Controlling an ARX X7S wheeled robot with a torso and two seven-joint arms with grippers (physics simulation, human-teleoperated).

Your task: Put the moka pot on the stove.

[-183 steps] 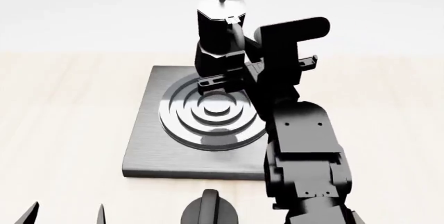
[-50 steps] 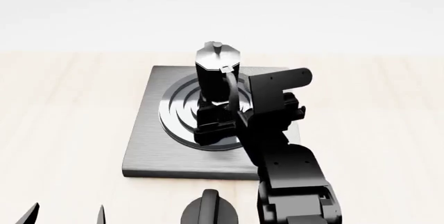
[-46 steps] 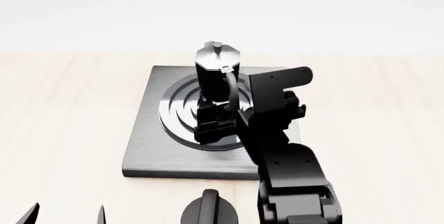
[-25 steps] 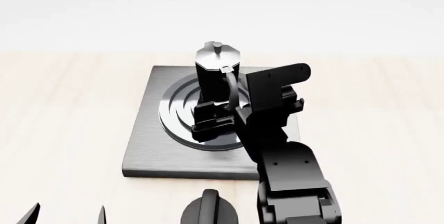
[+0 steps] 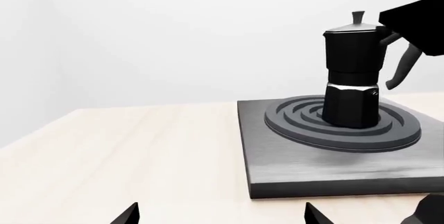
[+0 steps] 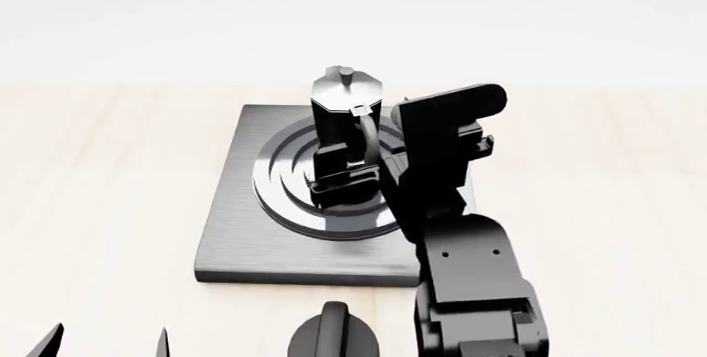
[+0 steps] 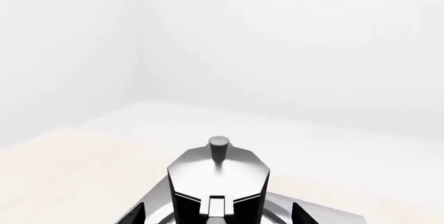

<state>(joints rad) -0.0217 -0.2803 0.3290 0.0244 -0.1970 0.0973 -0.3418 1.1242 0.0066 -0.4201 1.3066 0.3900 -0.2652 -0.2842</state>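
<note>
The black moka pot (image 6: 348, 117) with its silver lid stands upright on the burner rings of the dark grey stove (image 6: 238, 233). My right gripper (image 6: 351, 176) is open, its fingers to either side of the pot's upper half on the handle side. In the right wrist view the pot (image 7: 218, 182) fills the gap between the right gripper's (image 7: 218, 214) spread fingertips without touching them. My left gripper (image 6: 108, 342) hangs open and empty at the near left. From the left wrist view the pot (image 5: 354, 73) sits on the stove (image 5: 312, 167), well ahead of the left gripper (image 5: 220, 214).
A short black round knob (image 6: 334, 334) sits just in front of the stove's near edge. The right arm (image 6: 469, 291) reaches over the stove's right side. Light wooden tabletop (image 6: 99, 191) spreads to the left and right, with a white wall behind.
The pot came down from above the stove's far edge onto the burner. Over the last second the right gripper let go, spread its fingers and rose a little; the pot stayed put.
</note>
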